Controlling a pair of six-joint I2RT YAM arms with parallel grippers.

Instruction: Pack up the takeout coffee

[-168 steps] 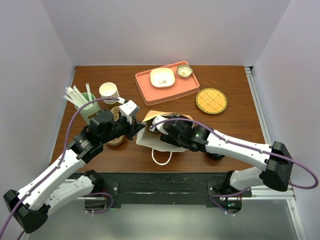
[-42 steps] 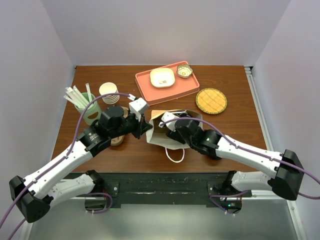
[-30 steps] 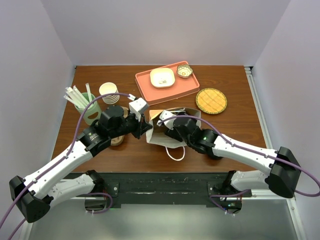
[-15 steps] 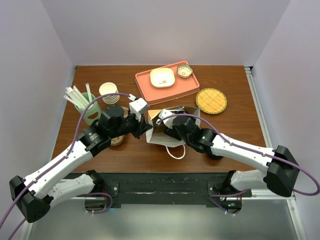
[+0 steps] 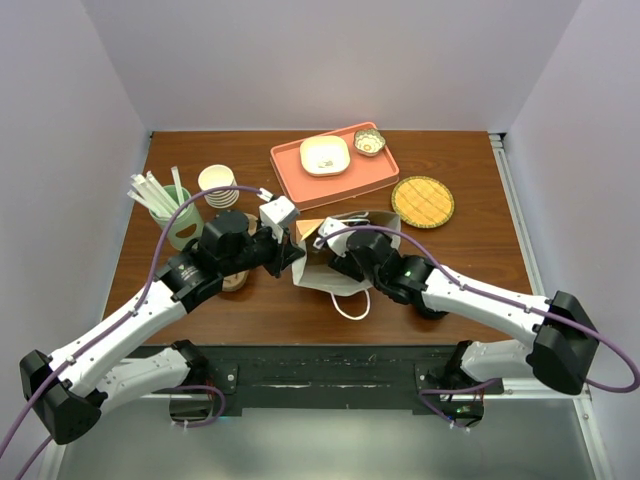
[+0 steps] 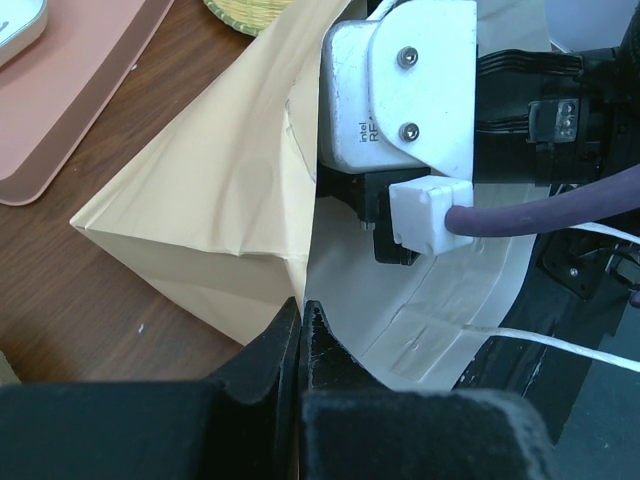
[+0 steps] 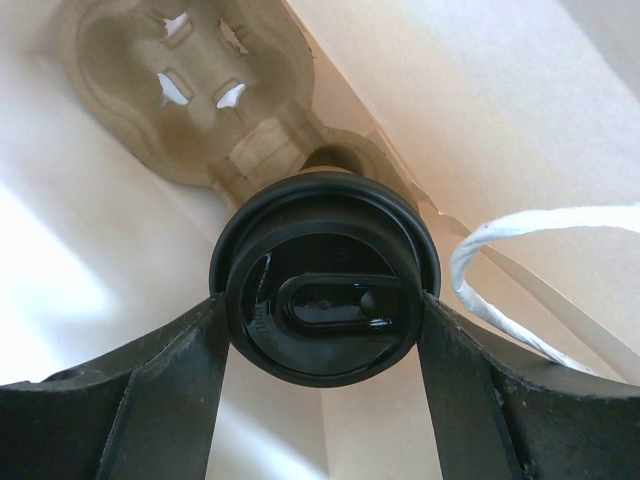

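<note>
Task is mostly done, I judge. Right claw grips the takeout coffee at its black lid, w/ the cup already inside the brown paper bag, near a pulp cup carrier. Left claw is pinched shut on the bag's edge. Left to do: set cup down, release, pull out.

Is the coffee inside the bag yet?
Yes, inside: the takeout coffee, held by the right gripper, has paper bag walls all around it.
</note>
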